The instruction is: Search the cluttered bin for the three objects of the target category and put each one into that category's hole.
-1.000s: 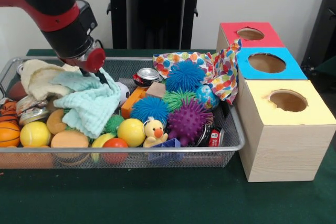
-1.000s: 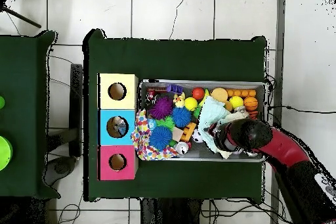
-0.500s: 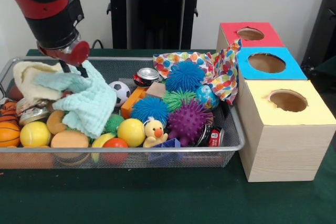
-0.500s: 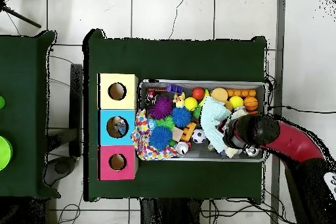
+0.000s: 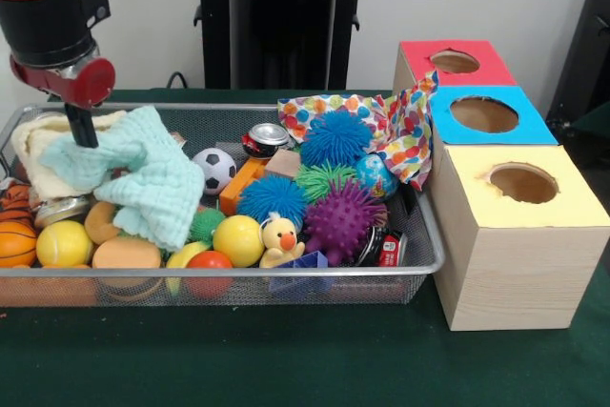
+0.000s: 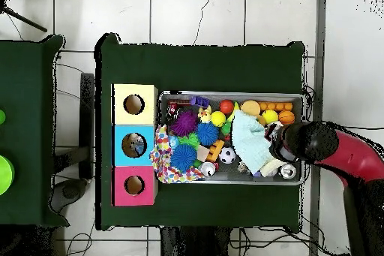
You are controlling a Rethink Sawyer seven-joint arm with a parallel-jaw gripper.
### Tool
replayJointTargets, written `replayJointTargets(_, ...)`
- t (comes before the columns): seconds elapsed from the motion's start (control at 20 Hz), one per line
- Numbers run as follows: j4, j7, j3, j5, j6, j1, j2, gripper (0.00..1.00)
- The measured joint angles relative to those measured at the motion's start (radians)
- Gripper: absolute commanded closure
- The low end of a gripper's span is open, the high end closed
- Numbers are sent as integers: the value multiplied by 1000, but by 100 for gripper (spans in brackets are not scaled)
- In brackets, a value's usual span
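A wire bin (image 5: 431, 253) holds a jumble of toys, balls, cans and cloths. My gripper (image 5: 84, 132) hangs over its left end, shut on a mint green cloth (image 5: 152, 183) that drapes down over the balls below. A cream cloth (image 5: 33, 145) lies bunched just behind it. A small soccer ball (image 5: 213, 170) shows beside the mint cloth. In the overhead view the gripper (image 6: 279, 143) is at the bin's right end with the mint cloth (image 6: 250, 142) spread beside it. Three boxes with round holes stand by the bin: red (image 5: 456, 62), blue (image 5: 486, 113), yellow (image 5: 522, 183).
Blue, purple and green spiky balls (image 5: 335, 218), a yellow duck (image 5: 280, 238), a soda can (image 5: 265, 138) and a dotted cloth (image 5: 405, 135) fill the bin's right half. Orange, yellow and basketball-like balls (image 5: 63, 243) lie at the front left. The bin's wire rim (image 6: 232, 93) rings it all.
The arm has moved toward the bin's left end in the front view, dragging the mint cloth with it. The soccer ball, covered before, now shows.
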Motion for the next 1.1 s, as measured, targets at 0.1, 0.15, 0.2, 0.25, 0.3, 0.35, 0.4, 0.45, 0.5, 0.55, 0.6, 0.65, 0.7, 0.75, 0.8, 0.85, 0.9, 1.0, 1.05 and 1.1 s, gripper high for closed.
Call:
replayJointTargets(0.1,0,0,0,0,-16,-5,-1,100)
replayJointTargets(0.15,0,0,0,0,-23,-7,0,100)
replayJointTargets(0.2,2,0,0,0,-42,-8,0,100)
replayJointTargets(0.25,3,0,0,0,-47,-8,-1,100)
replayJointTargets(0.3,6,0,0,2,-58,-7,-1,100)
replayJointTargets(0.35,9,0,0,4,-68,-7,-1,100)
replayJointTargets(0.4,12,0,0,5,-73,-7,-1,100)
replayJointTargets(0.45,14,0,0,6,-78,-7,-1,100)
replayJointTargets(0.5,22,0,0,10,-89,-7,-1,100)
replayJointTargets(0.55,25,0,0,11,-91,-6,-1,100)
replayJointTargets(0.6,31,0,0,12,-95,-6,-1,100)
replayJointTargets(0.65,34,0,0,13,-97,-6,0,100)
replayJointTargets(0.7,41,0,0,15,-100,-6,0,100)
replayJointTargets(0.75,45,0,0,16,-102,-5,1,100)
replayJointTargets(0.8,50,0,0,18,-103,-5,4,100)
replayJointTargets(0.85,53,0,0,19,-104,-5,6,100)
replayJointTargets(0.9,59,0,0,22,-108,-5,12,100)
replayJointTargets(1.0,78,0,0,27,-132,-5,35,0)
replayJointTargets(1.05,80,0,1,27,-139,-6,38,0)
replayJointTargets(1.1,83,0,1,27,-145,-6,41,0)
